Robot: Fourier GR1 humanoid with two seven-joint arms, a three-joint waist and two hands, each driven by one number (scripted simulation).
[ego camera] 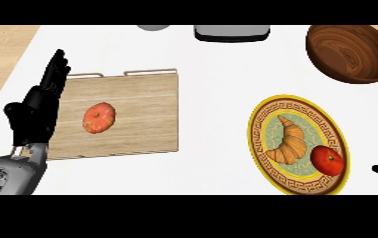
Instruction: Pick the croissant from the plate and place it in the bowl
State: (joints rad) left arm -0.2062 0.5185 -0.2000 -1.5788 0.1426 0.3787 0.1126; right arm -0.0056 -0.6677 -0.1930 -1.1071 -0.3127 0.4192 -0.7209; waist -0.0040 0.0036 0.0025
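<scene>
Croissant was sitting on the patterned plate at the right side of the counter, lying roughly lengthwise with a red tomato just to the right of it on the same plate. Wooden bowl was up in the far right corner, apart from the plate, partly cut off by the edge, and looked like it had nothing in it. Left hand showed at the left edge with fingers straight and pointing up, holding nothing, just parked next to the wooden cutting board that had another orange-red tomato on it. Right hand basically wasn't visible; only a tiny dark speck showed at the right edge, and nobody could say what that was, so no telling how its fingers stood. So honestly the task looked like it hadn't started: nothing was grasped and the croissant was untouched on its plate. Best guess for the next move was the right hand coming in over the plate, since that side's way closer, and closing round the croissant's middle without bumping the tomato beside it, then lifting it up toward the bowl.
</scene>
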